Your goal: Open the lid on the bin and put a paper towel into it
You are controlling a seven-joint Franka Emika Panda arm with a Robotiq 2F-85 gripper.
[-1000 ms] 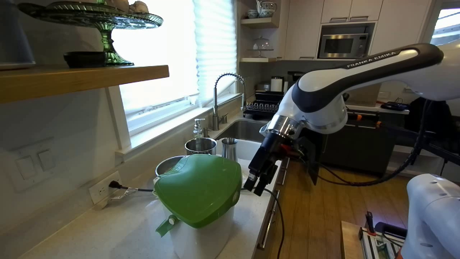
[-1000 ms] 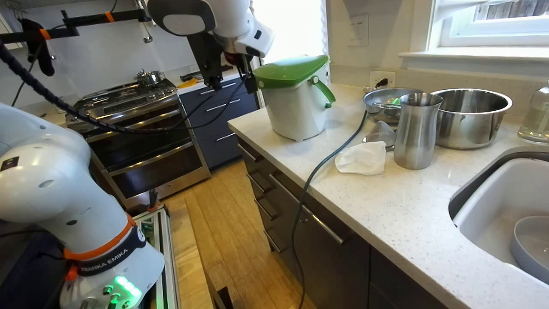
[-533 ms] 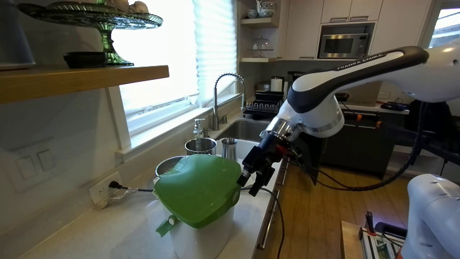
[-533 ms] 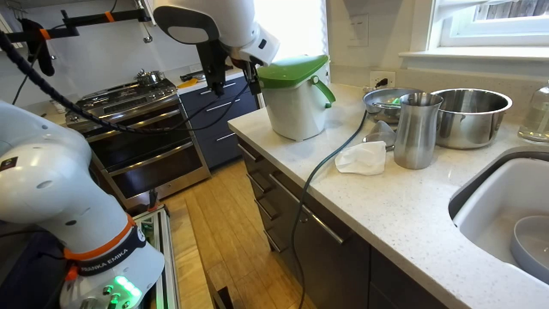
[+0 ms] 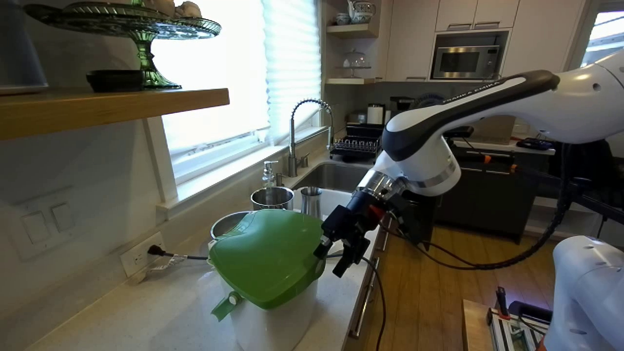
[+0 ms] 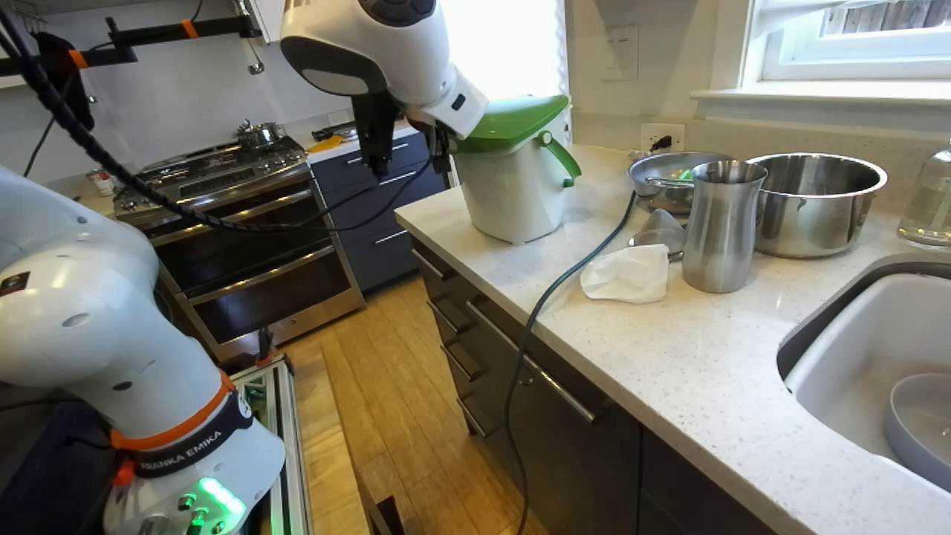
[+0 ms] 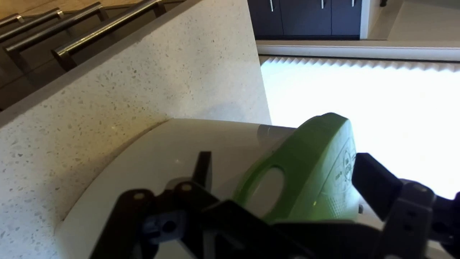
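Observation:
The bright green lid sits down on the cream bin. The lid and bin stand near the counter's end in an exterior view. My gripper is open at the lid's front edge. In the wrist view, the open fingers straddle the lid's rim: one finger is on the bin-wall side, the other over the lid's top. The lid shows a looped tab between them. Whether a finger touches it, I cannot tell. A crumpled white paper towel lies on the counter, apart from the bin.
A metal cup, a metal pot and a metal bowl stand beyond the paper towel. A dark cable crosses the counter and hangs over its edge. The sink is further along. A wooden shelf juts out above.
My gripper has moved down and towards the bin, from beside the lid to its front edge, and tilted. The lid, bin and paper towel have not moved.

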